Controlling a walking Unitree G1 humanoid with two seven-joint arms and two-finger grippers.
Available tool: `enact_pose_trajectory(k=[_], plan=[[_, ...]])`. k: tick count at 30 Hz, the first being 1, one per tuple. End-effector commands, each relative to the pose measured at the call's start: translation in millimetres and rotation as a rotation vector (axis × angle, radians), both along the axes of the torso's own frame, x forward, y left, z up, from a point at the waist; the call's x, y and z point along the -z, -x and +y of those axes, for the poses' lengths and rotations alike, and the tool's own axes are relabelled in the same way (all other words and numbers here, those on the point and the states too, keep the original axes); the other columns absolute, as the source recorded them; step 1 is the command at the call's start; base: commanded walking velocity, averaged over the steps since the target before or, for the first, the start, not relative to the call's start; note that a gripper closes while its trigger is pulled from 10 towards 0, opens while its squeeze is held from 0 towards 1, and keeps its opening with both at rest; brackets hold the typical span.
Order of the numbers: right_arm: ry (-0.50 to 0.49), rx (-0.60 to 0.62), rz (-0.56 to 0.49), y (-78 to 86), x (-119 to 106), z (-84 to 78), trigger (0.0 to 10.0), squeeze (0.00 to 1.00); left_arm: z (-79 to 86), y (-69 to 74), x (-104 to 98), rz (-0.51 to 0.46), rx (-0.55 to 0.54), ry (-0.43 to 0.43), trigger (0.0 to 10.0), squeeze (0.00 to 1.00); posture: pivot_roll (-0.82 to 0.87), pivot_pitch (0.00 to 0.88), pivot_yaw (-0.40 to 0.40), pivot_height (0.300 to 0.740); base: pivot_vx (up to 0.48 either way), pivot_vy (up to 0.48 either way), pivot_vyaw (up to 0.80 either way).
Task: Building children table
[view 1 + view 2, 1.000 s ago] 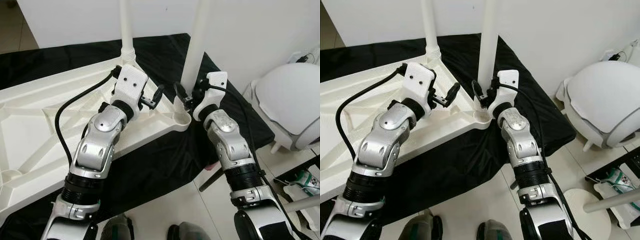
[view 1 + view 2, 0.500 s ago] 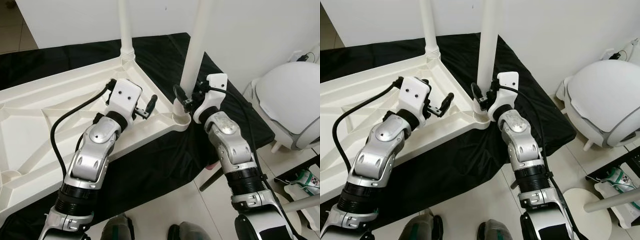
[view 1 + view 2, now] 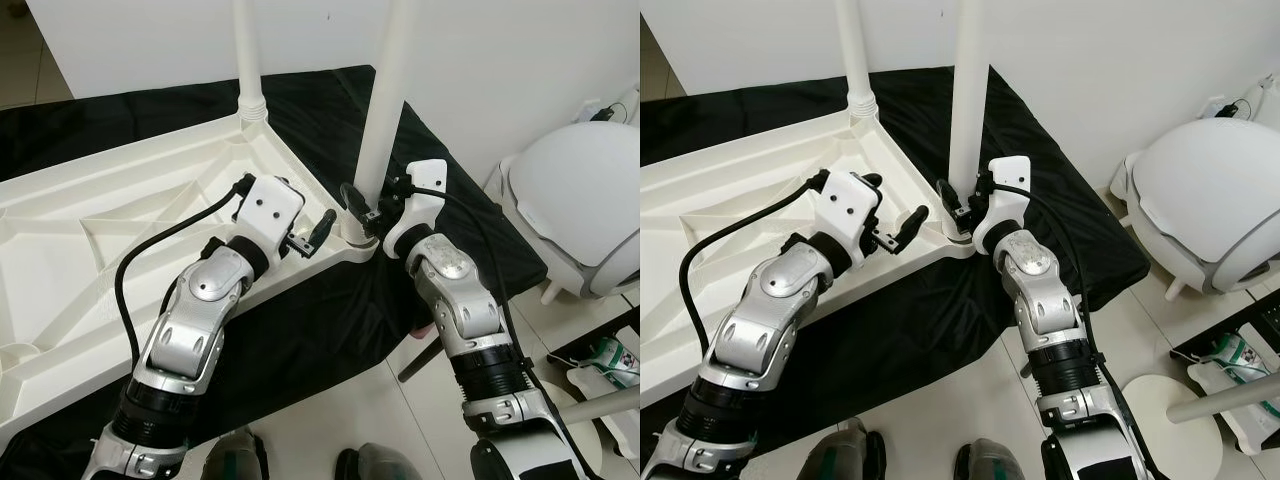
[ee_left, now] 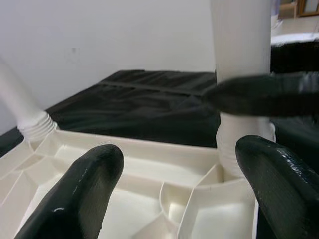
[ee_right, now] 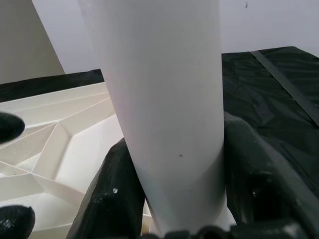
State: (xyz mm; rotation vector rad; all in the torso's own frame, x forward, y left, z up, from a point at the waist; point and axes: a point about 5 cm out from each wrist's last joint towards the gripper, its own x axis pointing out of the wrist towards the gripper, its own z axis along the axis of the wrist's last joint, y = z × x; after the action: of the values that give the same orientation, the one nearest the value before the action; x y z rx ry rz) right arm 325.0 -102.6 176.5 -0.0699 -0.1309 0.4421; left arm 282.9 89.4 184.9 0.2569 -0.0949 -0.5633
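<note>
A white plastic table top (image 3: 120, 230) lies upside down on a black cloth. One white leg (image 3: 248, 60) stands at its far corner. A second white leg (image 3: 385, 90) stands in the near right corner socket. My right gripper (image 3: 360, 205) is shut on this leg just above the socket, and its black fingers (image 5: 259, 174) press both sides of the leg (image 5: 164, 99). My left gripper (image 3: 308, 212) hovers open over the table top's underside, close to that corner. Its fingertips (image 4: 84, 189) point at the same leg (image 4: 239, 45) with nothing between them.
The black cloth (image 3: 330, 110) covers a raised work table under the table top, with a white wall behind it. A large white domed object (image 3: 585, 210) stands to the right. A round white base (image 3: 1170, 420) and a packet (image 3: 610, 360) lie on the tiles at the right.
My left gripper has moved a little lower, still close to the near corner leg. The right gripper has kept its hold on that leg.
</note>
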Motion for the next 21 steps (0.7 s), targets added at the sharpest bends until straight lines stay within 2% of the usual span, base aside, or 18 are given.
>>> enact_pose_trajectory(k=[1, 21], plan=[[0.017, 0.007, 0.05, 2.1, 12.3, -2.7, 10.0, 0.0, 0.8, 0.3, 2.0, 0.005, 0.001, -0.003, 10.0, 0.0, 0.0, 0.035, -0.018, 0.74, 0.0, 0.0, 0.0], [0.026, 0.022, 0.083, 10.7, 24.2, -11.3, 10.0, 0.0, 8.2, 2.0, 0.6, 0.019, 0.019, -0.011, 10.0, 0.0, -0.01, 0.042, -0.012, 0.74, 0.0, 0.0, 0.0]])
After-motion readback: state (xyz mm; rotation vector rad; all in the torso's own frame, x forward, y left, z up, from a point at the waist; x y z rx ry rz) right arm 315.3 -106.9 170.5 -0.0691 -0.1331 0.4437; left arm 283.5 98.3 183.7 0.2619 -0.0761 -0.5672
